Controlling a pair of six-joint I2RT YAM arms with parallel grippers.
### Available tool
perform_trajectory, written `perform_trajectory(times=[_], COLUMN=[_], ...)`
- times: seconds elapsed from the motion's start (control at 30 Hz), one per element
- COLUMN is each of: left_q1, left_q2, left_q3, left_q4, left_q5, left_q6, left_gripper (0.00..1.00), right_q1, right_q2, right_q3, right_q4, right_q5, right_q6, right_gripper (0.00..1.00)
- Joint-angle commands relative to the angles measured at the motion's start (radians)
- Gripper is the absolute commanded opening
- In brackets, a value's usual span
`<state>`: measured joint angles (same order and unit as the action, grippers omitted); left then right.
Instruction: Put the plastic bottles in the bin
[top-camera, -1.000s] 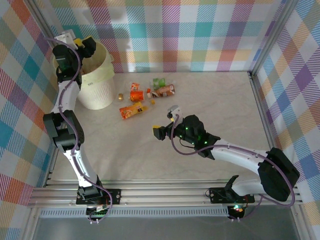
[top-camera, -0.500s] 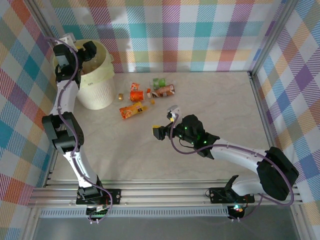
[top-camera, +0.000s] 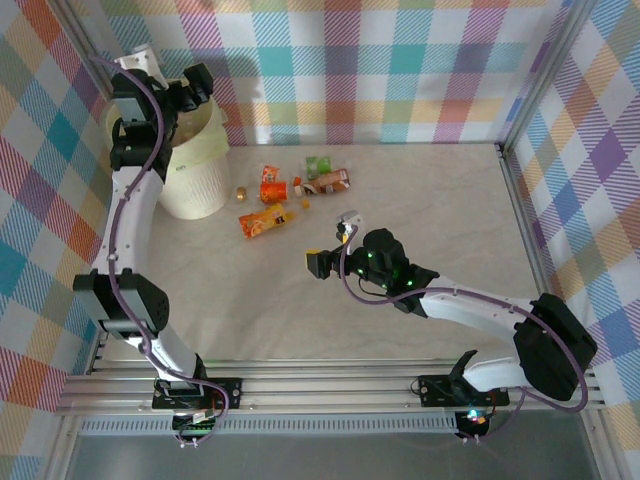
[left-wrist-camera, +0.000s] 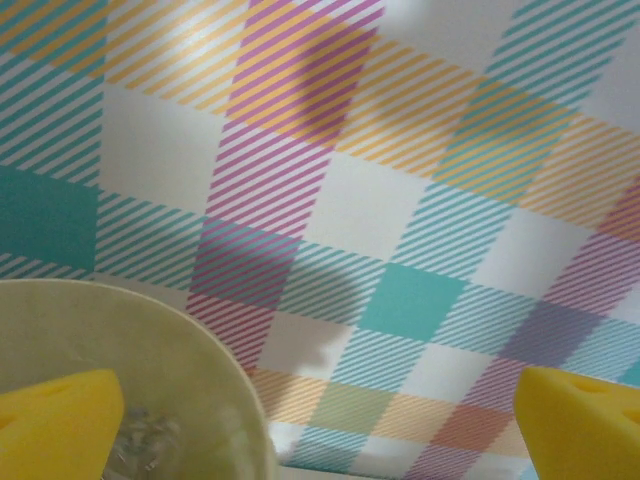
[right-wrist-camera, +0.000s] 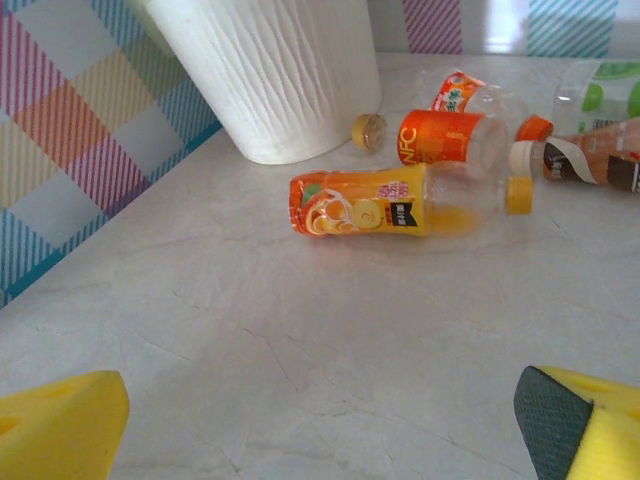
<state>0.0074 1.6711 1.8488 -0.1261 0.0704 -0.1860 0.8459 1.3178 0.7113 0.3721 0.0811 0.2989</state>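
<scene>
Marbled tabletop (top-camera: 430, 220), upper left: the wall of your bin (top-camera: 196, 185) hides its contents, bar something clear and crumpled. Loose plastic bottles (top-camera: 265, 220) lie just right of it. Your left gripper (top-camera: 188, 88), above the rim, and right gripper (top-camera: 332, 243), mid-frame, both gape empty.

A lab robot cell: plaid cloth (top-camera: 400, 60) on a metal frame (top-camera: 545, 78) walls in a marble-look table (top-camera: 430, 200), with two arms (top-camera: 480, 305) bolted to rails (top-camera: 330, 385) at 6 o'clock.

- Pale ribbed plastic bin (right-wrist-camera: 280, 70) stands at upper left on the marbled worktop (right-wrist-camera: 250, 330).
- Yellow-labelled clear plastic bottle (right-wrist-camera: 385, 205) lies on its side mid-frame, orange-labelled bottle (right-wrist-camera: 450, 138) just behind it.
</scene>
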Motion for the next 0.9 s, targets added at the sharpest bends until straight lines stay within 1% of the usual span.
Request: perform_trajectory(times=[0.0,0.13,0.27,0.4,0.53,0.6,0.67,0.7,0.77,0.87], left_q1=[-0.059,-0.148,-0.239,-0.297,-0.340,-0.366,-0.388,-0.391,-0.391,-0.395], left_q2=[-0.081,-0.132,-0.157,-0.152,-0.071,-0.021,0.016,0.029,0.080,0.209], left_q3=[-0.020,-0.063,-0.119,-0.184,-0.160,-0.143,-0.159,-0.168,-0.141,-0.020], left_q4=[-0.106,-0.222,-0.321,-0.393,-0.556,-0.627,-0.634,-0.629,-0.673,-0.833], left_q5=[-0.076,-0.102,-0.164,-0.139,-0.080,-0.113,-0.161,-0.160,-0.115,-0.005], left_q6=[0.035,0.067,0.103,0.119,0.188,0.219,0.230,0.227,0.202,0.173], left_gripper=[1.00,1.00,1.00,1.00,1.00,1.00,1.00,1.00,1.00,1.00], right_q1=[0.005,0.005,0.005,0.006,0.005,0.004,0.004,0.004,0.004,0.005], right_q2=[-0.012,-0.014,-0.014,-0.014,-0.010,-0.005,0.004,0.007,0.014,0.022], right_q3=[0.022,0.022,0.024,0.028,0.030,0.034,0.041,0.043,0.050,0.062], right_q4=[-0.020,-0.037,-0.057,-0.092,-0.113,-0.124,-0.137,-0.139,-0.146,-0.162], right_q5=[0.051,0.083,0.122,0.168,0.198,0.205,0.210,0.211,0.212,0.216], right_q6=[0.055,0.089,0.125,0.154,0.167,0.171,0.176,0.178,0.180,0.181], right_gripper=[1.00,1.00,1.00,1.00,1.00,1.00,1.00,1.00,1.00,1.00])
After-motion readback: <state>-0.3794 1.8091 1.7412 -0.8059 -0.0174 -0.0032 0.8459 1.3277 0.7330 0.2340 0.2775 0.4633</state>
